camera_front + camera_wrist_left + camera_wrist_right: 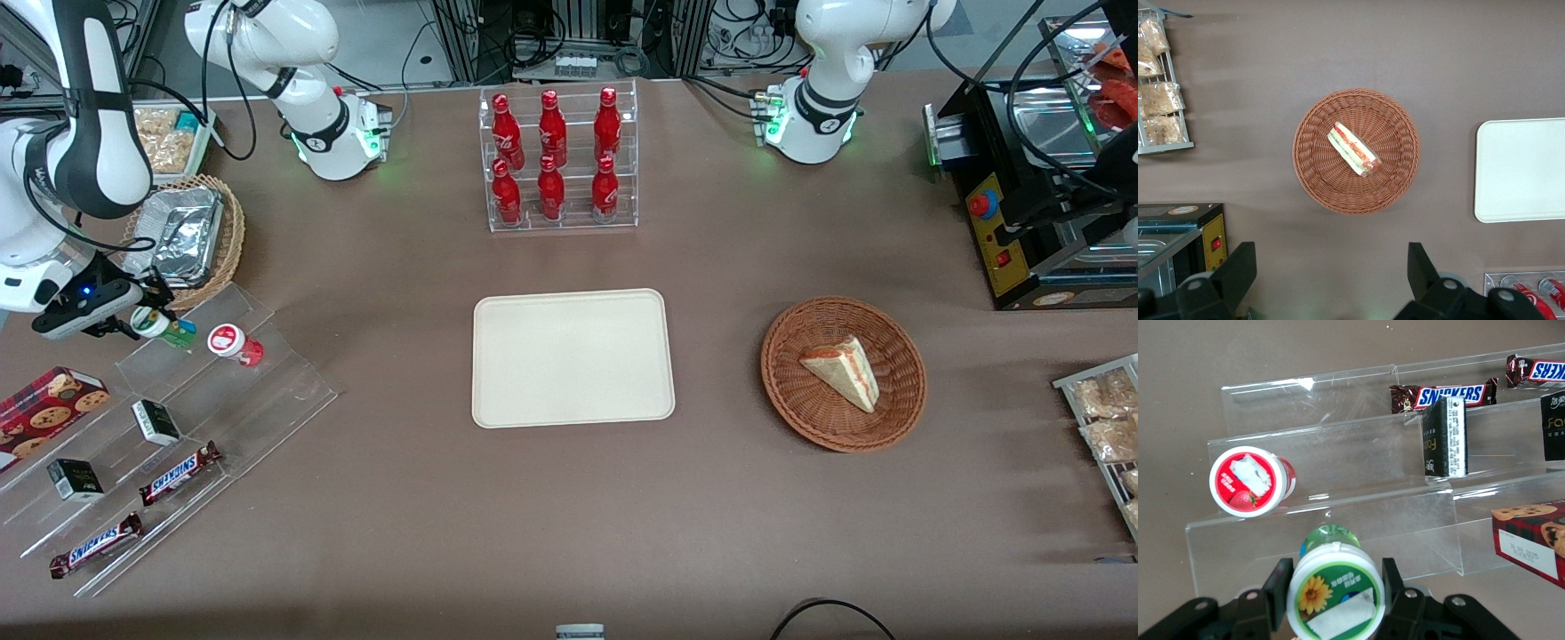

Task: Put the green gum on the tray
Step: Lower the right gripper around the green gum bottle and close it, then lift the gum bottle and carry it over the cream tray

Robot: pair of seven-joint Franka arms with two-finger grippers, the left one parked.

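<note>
The green gum [171, 328], a small green container with a white lid bearing a yellow flower mark, lies tilted on the top step of a clear acrylic stand [267, 391]. My right gripper [148, 320] is at the gum, with one finger on each side of its lid, both touching it. In the right wrist view the gum [1335, 597] fills the space between the fingers [1279, 587] of the gripper [1335, 579]. The cream-beige tray [569, 356] lies bare at the table's middle, well apart from the gum toward the parked arm, and its edge also shows in the left wrist view [1521, 170].
A red gum container [233, 343] lies beside the green one on the next step down. Lower steps hold small dark boxes [156, 421] and Snickers bars [180, 472]. A foil-lined wicker basket [191, 236], a rack of cola bottles [556, 160] and a sandwich basket [843, 373] stand around.
</note>
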